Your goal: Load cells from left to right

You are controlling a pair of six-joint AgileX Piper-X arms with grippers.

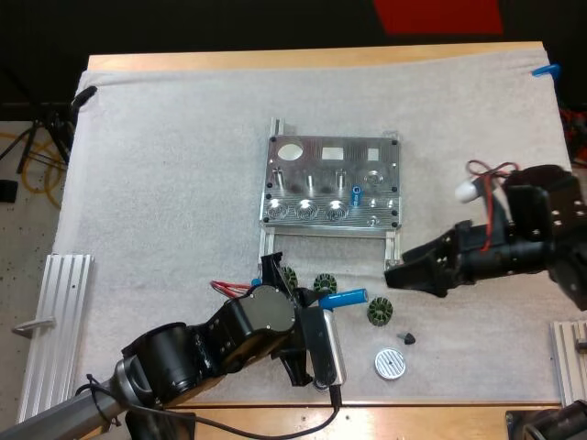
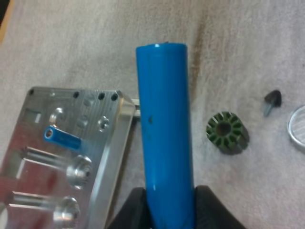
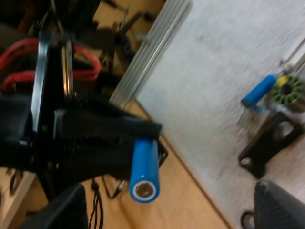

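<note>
The metal fixture (image 1: 330, 183) lies mid-mat, with a small blue piece (image 1: 356, 193) standing in its right part. My left gripper (image 1: 317, 301) hovers in front of the fixture, shut on a blue cylinder (image 1: 345, 297) whose free end points toward the right arm. In the left wrist view the cylinder (image 2: 164, 129) rises from between the fingers (image 2: 212, 207), beside the fixture's corner (image 2: 112, 124). My right gripper (image 1: 408, 275) is open just right of the cylinder and faces it. Another blue cylinder (image 3: 259, 90) lies by a green ring part (image 3: 287, 88).
Green ring parts (image 1: 380, 313) (image 1: 325, 284), a small dark part (image 1: 408, 337) and a silver disc (image 1: 390, 363) lie on the mat in front of the fixture. Aluminium rails rest at the left (image 1: 55, 312) and right (image 1: 569, 344) table edges.
</note>
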